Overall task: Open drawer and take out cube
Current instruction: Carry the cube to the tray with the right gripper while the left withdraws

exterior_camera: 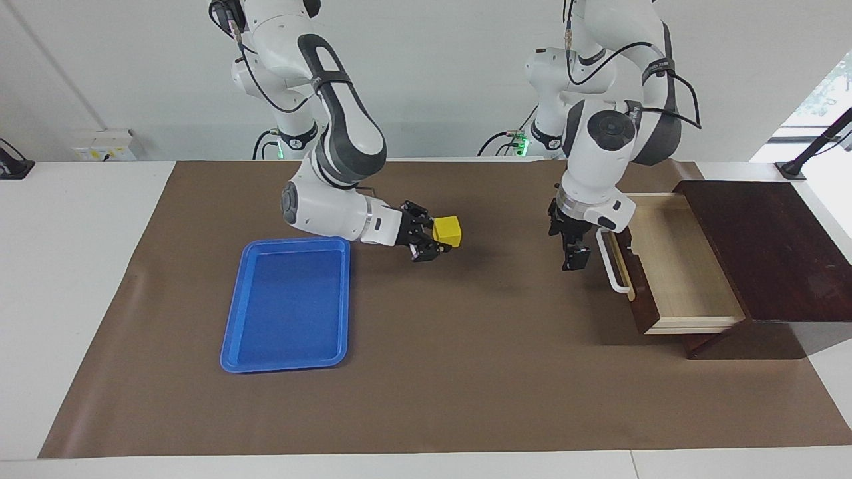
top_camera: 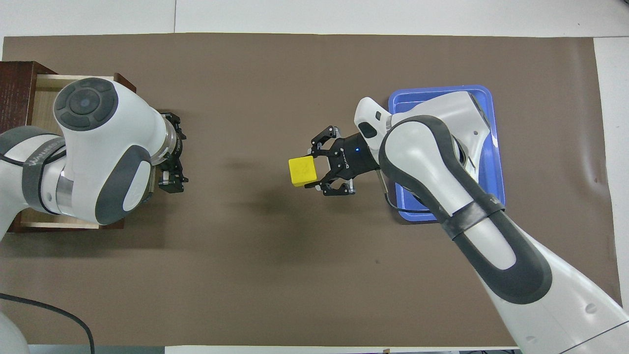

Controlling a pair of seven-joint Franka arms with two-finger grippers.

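While the right hand [exterior_camera: 444, 241] grasps the yellow cube [exterior_camera: 447, 231] at frame centre, the left hand [exterior_camera: 574, 253], released, hangs beside the open drawer [exterior_camera: 672, 266] at right.

a white counter [exterior_camera: 80, 279] holds a big brown mat [exterior_camera: 466, 372] that covers most of its top. on the mat lies a blue tray [exterior_camera: 287, 303], toward the right arm's end. at the left arm's end sits a dark wooden box [exterior_camera: 765, 249], partly on the mat, with its drawer [exterior_camera: 672, 266] pulled out, pale inside.
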